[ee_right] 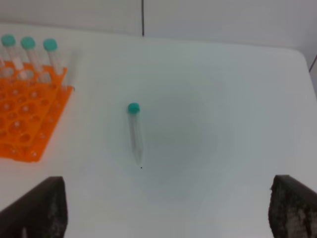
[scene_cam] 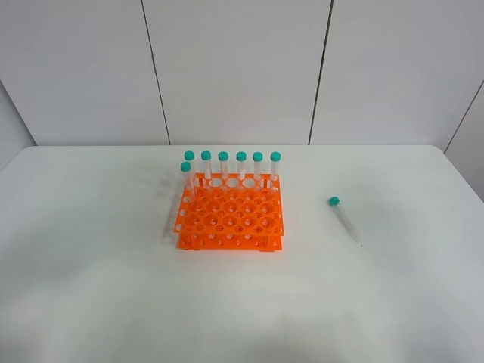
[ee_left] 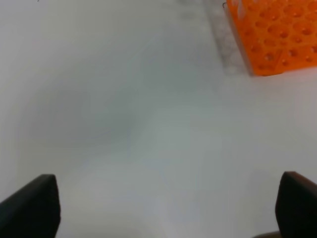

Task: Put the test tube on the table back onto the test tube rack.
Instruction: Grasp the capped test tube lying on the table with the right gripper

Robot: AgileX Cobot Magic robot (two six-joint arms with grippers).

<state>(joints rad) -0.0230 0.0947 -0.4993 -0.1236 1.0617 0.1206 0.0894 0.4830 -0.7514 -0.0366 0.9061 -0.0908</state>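
Observation:
A slim clear test tube (scene_cam: 345, 220) with a teal cap lies flat on the white table (scene_cam: 91, 272), to the right of the orange test tube rack (scene_cam: 231, 215). Several teal-capped tubes stand upright along the rack's back row. No arm shows in the exterior high view. In the right wrist view the test tube (ee_right: 134, 133) lies ahead of my right gripper (ee_right: 163, 208), which is open and empty; the rack (ee_right: 25, 119) is off to one side. My left gripper (ee_left: 163, 208) is open and empty over bare table, with the rack's corner (ee_left: 277, 34) far ahead.
A pale panelled wall (scene_cam: 242, 68) rises behind the table's far edge. The table's rounded right corner (scene_cam: 446, 155) lies beyond the loose tube. Nothing else stands on the tabletop.

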